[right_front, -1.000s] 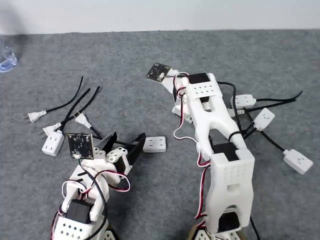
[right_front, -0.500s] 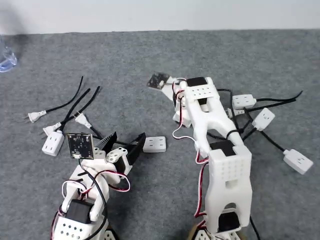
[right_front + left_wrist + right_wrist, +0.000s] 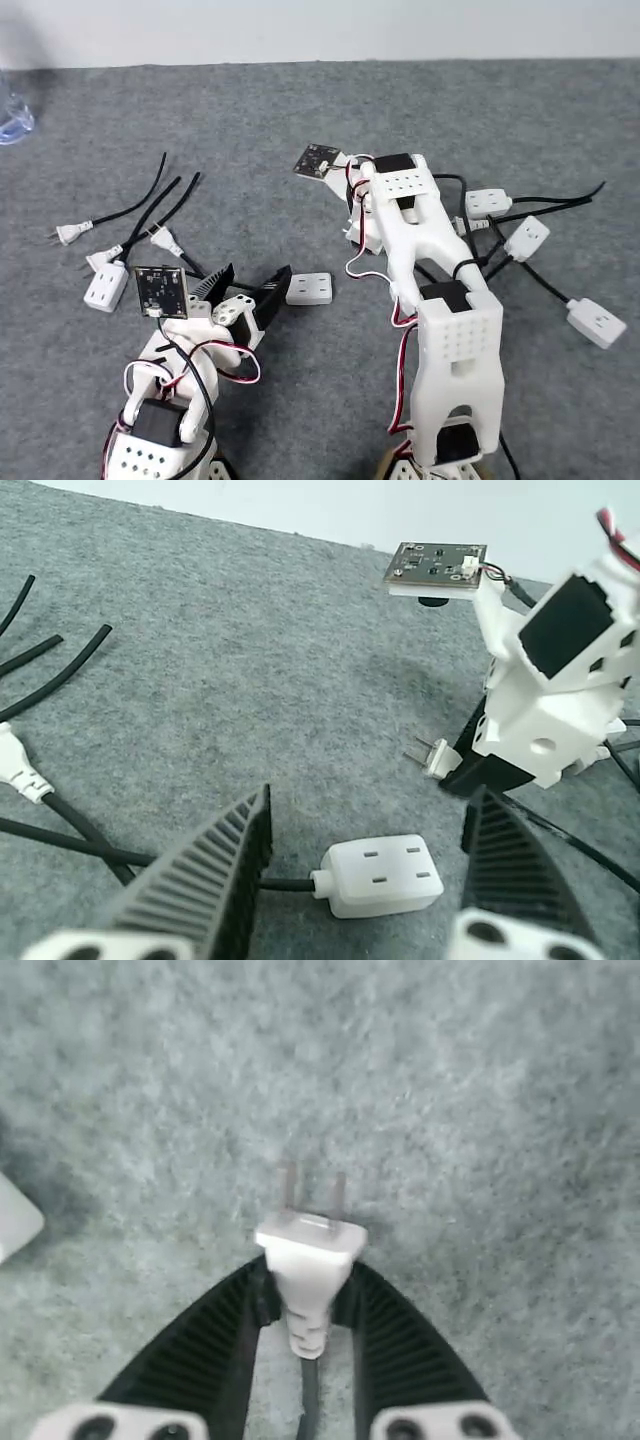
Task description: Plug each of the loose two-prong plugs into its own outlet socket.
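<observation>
Held plug: you are looking at a white two-prong plug [image 3: 310,1245] with a ribbed collar and a black cord. Its two flat prongs are pointing straight out past the fingertips.
Right gripper: the right gripper [image 3: 309,1278] is clamping that plug by its body, with one black ribbed finger pressing on each side.
Held plug, place: it is hanging low over the grey carpet [image 3: 300,120], under the right arm's wrist, just right of centre in the high view.
Left gripper: the left gripper [image 3: 258,272] is resting with its fingers spread wide apart, left of centre and low in the high view.
Near socket: the white near socket [image 3: 309,288] is lying flat just right of that gripper's fingertip. Its slots are facing up and a black cord is running off one end.
Sockets, count: you are seeing five. These are the near socket, the left socket [image 3: 105,287], the upper right socket [image 3: 487,203], the middle right socket [image 3: 527,237] and the far right socket [image 3: 596,322].
Plugs, count: you are seeing three for certain. These are the held one, the outer loose plug [image 3: 67,234] and the inner loose plug [image 3: 165,240], the last two lying at mid-left.
Unclear: a white piece [image 3: 97,260] is sitting just above the left socket, and you cannot tell what it is.
</observation>
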Action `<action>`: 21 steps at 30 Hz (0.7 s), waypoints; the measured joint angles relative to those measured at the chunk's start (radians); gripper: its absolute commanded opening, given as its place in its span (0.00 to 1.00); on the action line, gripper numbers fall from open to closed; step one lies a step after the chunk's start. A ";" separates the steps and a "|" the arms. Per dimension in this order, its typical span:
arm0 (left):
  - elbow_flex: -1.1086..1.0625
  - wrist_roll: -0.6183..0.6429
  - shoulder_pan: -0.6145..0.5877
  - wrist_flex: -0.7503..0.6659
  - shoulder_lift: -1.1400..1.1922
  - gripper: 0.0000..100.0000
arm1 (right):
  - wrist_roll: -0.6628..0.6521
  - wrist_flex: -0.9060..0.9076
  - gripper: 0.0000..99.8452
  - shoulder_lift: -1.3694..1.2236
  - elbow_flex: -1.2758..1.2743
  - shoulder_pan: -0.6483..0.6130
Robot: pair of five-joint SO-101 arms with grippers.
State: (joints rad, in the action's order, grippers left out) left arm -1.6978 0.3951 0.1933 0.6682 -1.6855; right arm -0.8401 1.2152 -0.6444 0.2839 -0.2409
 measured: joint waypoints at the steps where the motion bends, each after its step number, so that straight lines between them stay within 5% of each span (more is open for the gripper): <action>1: 0.000 0.000 0.000 0.000 0.000 0.29 | 0.000 0.000 0.01 0.000 0.000 0.002; 21: 0.000 0.000 0.000 0.000 0.000 0.29 | -0.334 0.400 0.01 0.000 0.002 0.086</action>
State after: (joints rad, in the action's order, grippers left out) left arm -1.6978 0.3951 0.1933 0.6682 -1.6855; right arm -1.1745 1.6157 -0.6444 0.2854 -0.1550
